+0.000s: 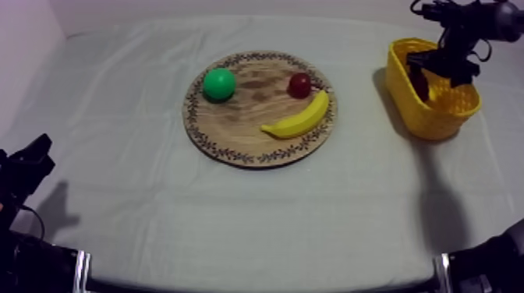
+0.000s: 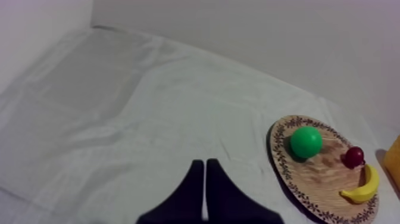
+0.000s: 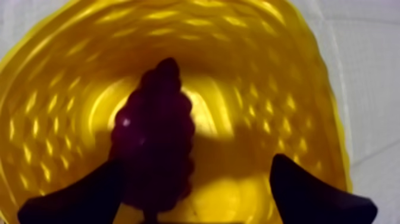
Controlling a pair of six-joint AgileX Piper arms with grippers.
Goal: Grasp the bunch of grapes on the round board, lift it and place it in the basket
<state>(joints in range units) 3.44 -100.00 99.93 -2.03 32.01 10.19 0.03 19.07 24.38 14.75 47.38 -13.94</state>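
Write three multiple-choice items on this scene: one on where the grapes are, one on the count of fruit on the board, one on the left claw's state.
1. Where is the bunch of grapes?
A. on the wooden board
B. inside the yellow basket
C. on the cloth

2. How many fruits lie on the wooden board?
A. two
B. four
C. three

3. The left claw has its fingers:
A. together as a narrow wedge
B. wide apart
C. closed round a fruit

Answers:
1 B: the right wrist view shows the grapes lying against the basket's yellow inside.
2 C: a green fruit, a small red fruit and a banana lie on the board.
3 A: the left wrist view shows both fingers lying together over bare cloth.
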